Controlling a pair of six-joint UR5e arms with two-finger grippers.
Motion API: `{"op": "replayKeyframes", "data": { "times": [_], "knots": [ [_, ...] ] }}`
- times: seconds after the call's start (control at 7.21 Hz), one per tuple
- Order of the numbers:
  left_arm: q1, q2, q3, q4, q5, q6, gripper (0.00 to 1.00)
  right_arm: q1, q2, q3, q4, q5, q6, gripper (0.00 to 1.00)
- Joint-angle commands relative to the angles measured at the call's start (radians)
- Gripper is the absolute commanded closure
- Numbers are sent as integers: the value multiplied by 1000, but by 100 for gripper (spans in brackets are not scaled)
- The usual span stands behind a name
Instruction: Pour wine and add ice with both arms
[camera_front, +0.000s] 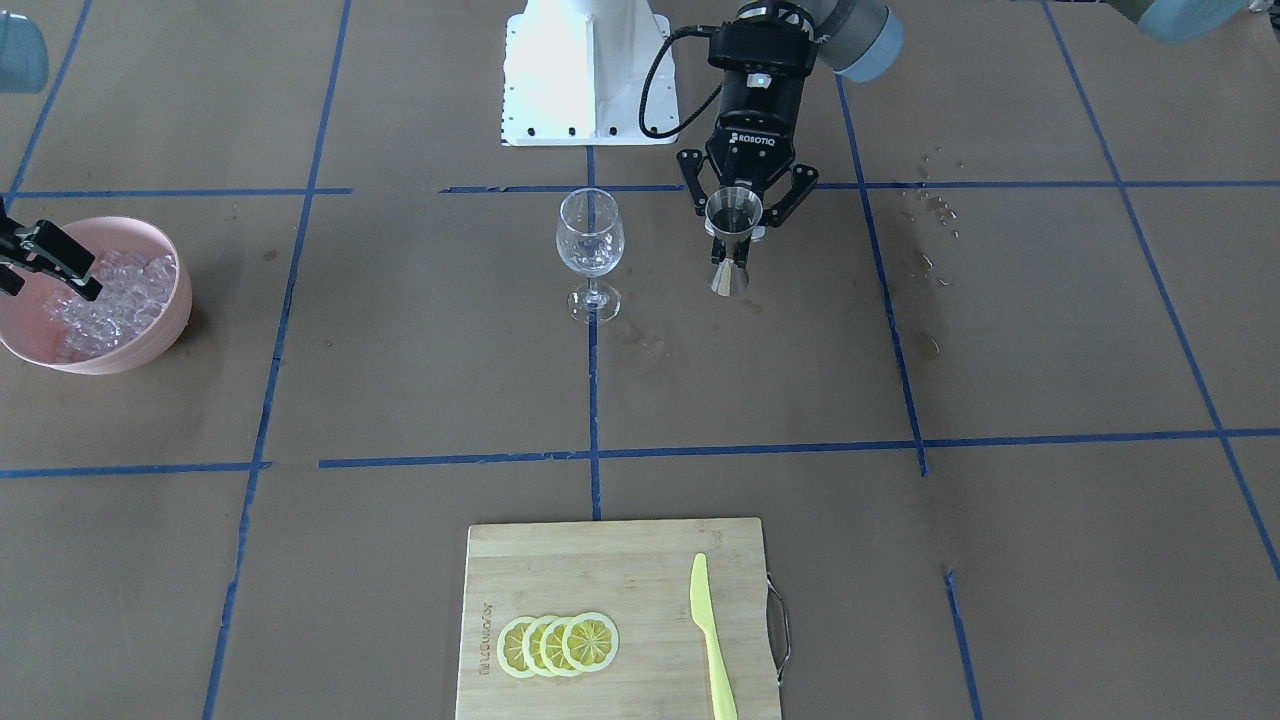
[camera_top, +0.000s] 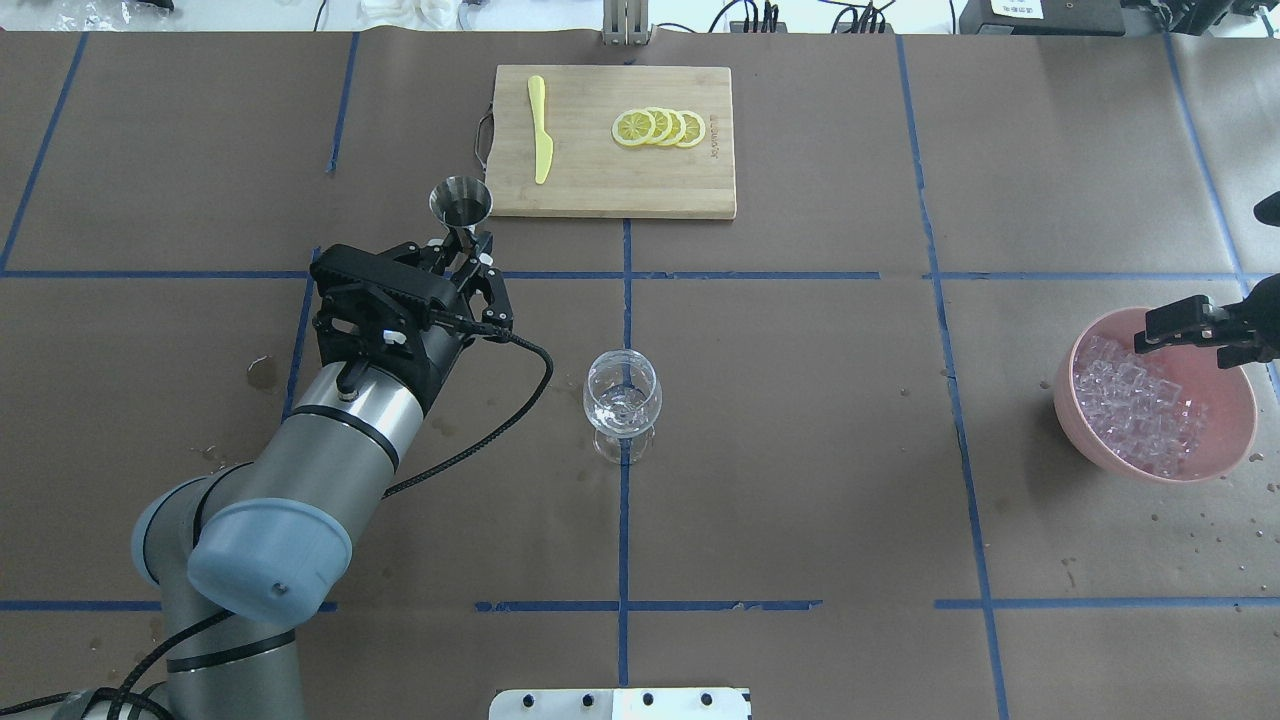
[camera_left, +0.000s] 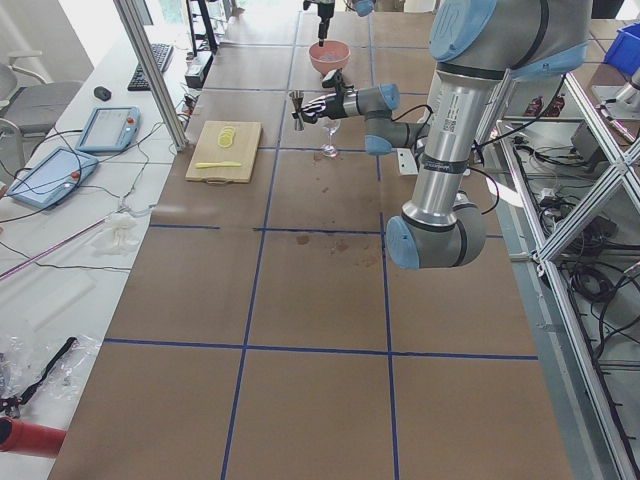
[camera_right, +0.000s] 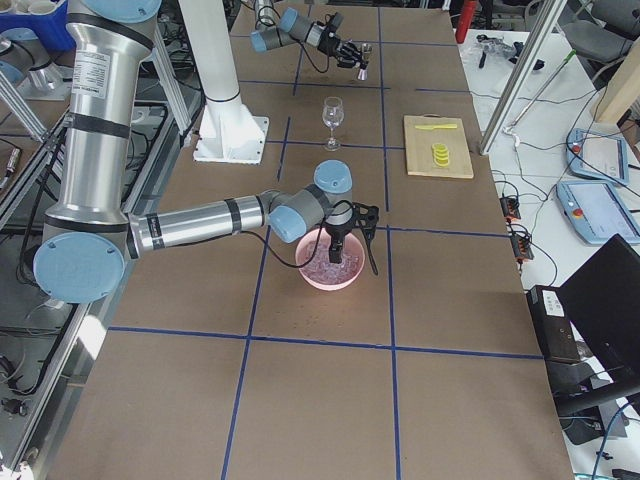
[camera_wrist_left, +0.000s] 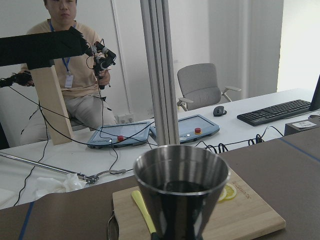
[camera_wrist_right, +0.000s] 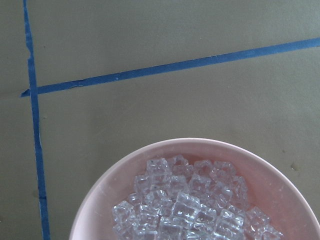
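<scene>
Left gripper: the black two-finger gripper (camera_top: 466, 250) on the silver-grey left arm (camera_top: 330, 450), left of centre in the overhead view. Its fingers are closed partway around the narrow waist of the jigger, with the side links splayed.
Jigger: a steel double-cone measuring cup (camera_top: 460, 203), held upright with its mouth level. The left wrist view shows dark liquid in the upper cone, and the level hold probably keeps it from spilling before the pour. It appears lifted off the table.
Wine glass: a clear stemmed glass (camera_top: 622, 395) standing on the blue tape line at mid-frame. It is near the jigger but not touching it, and no dark liquid shows in it, so it looks ready to receive the wine.
Right gripper: the black gripper (camera_top: 1175, 328) at the right edge of the overhead view, hanging over the bowl. The frame edge cuts off part of it, but its fingers are wide open. No cube is visible in its grasp.
Ice: a heap of small clear cubes (camera_top: 1135, 400) lying in the bowl, well apart from the glass.
Bowl: a round pink bowl (camera_top: 1240, 440) at right of frame, and it fills the bottom of the right wrist view. The wrist seems to be stationed above it for a pick.
Board: a bamboo cutting board (camera_top: 600, 190) at top centre, carrying yellow lemon slices (camera_top: 660, 127) and a yellow plastic knife (camera_top: 540, 140), both clear of the working arms.
Step in hand: probably carrying the jigger to the glass, with the pour not yet begun.
Risk: the grip on the thin waist could let the jigger swivel when it is tipped.
</scene>
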Motion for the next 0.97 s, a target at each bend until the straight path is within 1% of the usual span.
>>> {"op": "replayKeyframes", "data": {
  "times": [0.0,0.28,0.42,0.55,0.69,0.83],
  "knots": [
    [45,1,-5,2,0,38,100,-43,-4,13,0,-45,28,0],
    [68,-1,-6,3,3,116,100,-65,-4,13,21,-60,52,0],
    [91,-2,-2,3,6,124,100,-81,-4,14,31,-65,74,0],
    [119,-5,1,6,29,130,100,-89,-4,13,45,-66,85,0],
    [152,-10,-2,16,82,208,100,-91,-6,13,54,-69,86,0],
    [184,-14,4,16,127,245,100,-91,-6,13,65,-69,95,0]
  ]
}}
